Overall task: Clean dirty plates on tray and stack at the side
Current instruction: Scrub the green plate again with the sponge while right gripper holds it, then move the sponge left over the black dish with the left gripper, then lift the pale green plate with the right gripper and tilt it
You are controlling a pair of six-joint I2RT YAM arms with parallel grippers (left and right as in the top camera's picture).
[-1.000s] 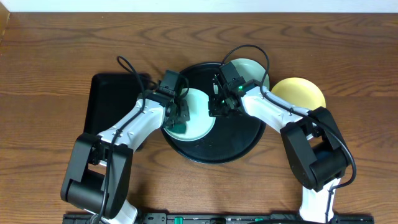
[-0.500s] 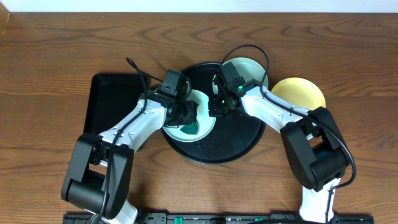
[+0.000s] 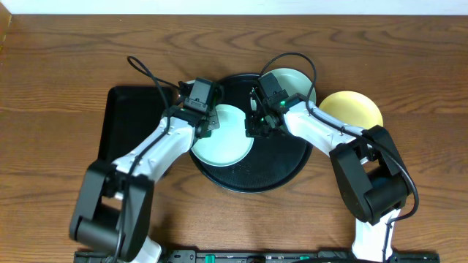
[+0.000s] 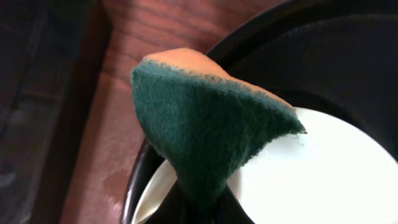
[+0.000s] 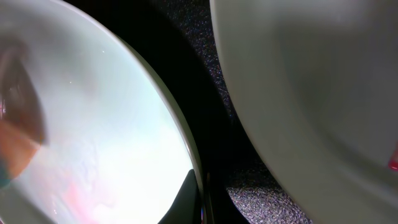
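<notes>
Mint-blue, the nearer plate (image 3: 223, 139) lies on the left part of the round black tray (image 3: 281, 172). The left claw (image 3: 208, 126) is clamped on a green sponge (image 4: 205, 137) (its back is orange), held at that plate's far-left rim. The right claw (image 3: 255, 126) is pinched onto the same plate's right rim. A second mint plate (image 3: 296, 82) sits at the tray's far right edge. A yellow plate (image 3: 355, 109) rests on the wooden surface (image 3: 73, 58) just to its right. A rectangular tray (image 3: 128, 124) lies to the left.
</notes>
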